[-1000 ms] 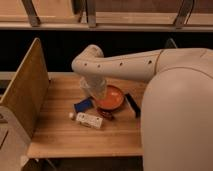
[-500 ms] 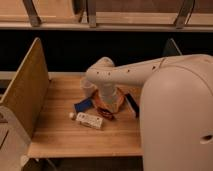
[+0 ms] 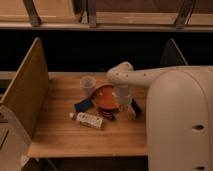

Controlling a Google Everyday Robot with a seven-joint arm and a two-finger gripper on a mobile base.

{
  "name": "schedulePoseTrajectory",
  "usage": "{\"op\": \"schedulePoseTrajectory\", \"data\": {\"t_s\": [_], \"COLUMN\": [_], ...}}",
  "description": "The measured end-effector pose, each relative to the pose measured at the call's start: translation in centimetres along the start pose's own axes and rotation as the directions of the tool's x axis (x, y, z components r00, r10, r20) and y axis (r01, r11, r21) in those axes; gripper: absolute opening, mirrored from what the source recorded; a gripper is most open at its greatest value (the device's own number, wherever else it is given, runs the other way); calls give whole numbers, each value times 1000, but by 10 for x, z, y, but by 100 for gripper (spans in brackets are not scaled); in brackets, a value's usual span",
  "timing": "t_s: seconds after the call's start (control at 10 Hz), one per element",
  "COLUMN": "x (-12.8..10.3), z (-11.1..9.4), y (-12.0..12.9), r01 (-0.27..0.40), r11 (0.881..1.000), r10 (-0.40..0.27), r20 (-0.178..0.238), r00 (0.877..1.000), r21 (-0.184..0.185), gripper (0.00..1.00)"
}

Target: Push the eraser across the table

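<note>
The eraser (image 3: 135,108), a slim dark bar, lies on the light wooden table (image 3: 60,137) just right of the orange bowl (image 3: 104,97). My arm reaches in from the right and bends down over the bowl's right edge. The gripper (image 3: 126,106) hangs at the end of the white wrist, right beside the eraser on its left, low over the tabletop. The wrist partly hides the eraser's far end.
A clear cup (image 3: 88,84) stands left of the bowl. A flat blue piece (image 3: 83,105) and a white labelled bottle (image 3: 90,120) lie in front left. A small dark item (image 3: 107,114) sits at the bowl's front. Upright wooden panels (image 3: 27,92) flank the table.
The arm has swung from the bowl's left side to its right edge, uncovering the cup. The gripper now sits next to the eraser.
</note>
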Motion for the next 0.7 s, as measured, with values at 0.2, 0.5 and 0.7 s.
{"op": "schedulePoseTrajectory", "data": {"t_s": [0.2,0.5,0.7], "x": [-21,-23,-21], "z": [18,20,18], "y": [-13,-13,-12], "r01": [-36,-42,-30], "r11": [998,997,997], "r10": [37,42,30], "r20": [0,-1,6], "r00": [999,999,1000], "r21": [-60,-66,-66], "gripper": [0,0,0]}}
